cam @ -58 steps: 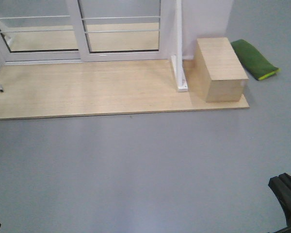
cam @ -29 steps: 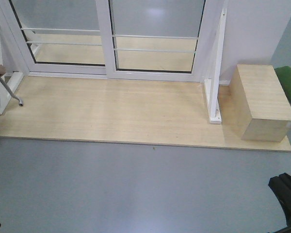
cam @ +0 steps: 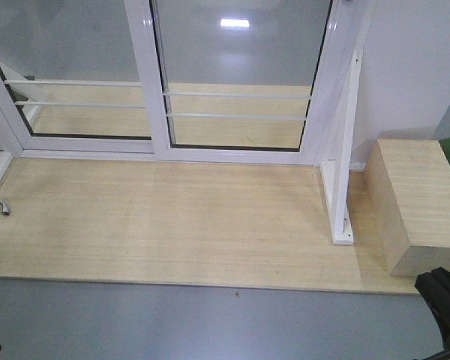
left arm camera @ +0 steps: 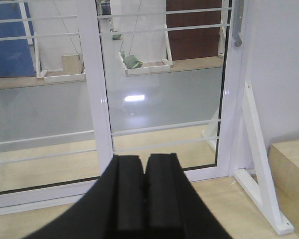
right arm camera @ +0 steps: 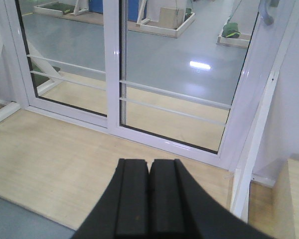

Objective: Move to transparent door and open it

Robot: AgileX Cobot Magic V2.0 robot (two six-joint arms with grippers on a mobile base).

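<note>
Beyond left gripper (left arm camera: 145,196) and right gripper (right arm camera: 149,199), both closed, empty: transparent door (left arm camera: 162,99), well apart.

the white-framed sliding glass door (cam: 240,67) stands behind the pale wooden platform (cam: 172,217), right of a handleless white-framed glass panel (cam: 67,60); on the platform, right of the door, a white triangular brace (cam: 347,165), then a pale wooden box (cam: 420,195)
</note>
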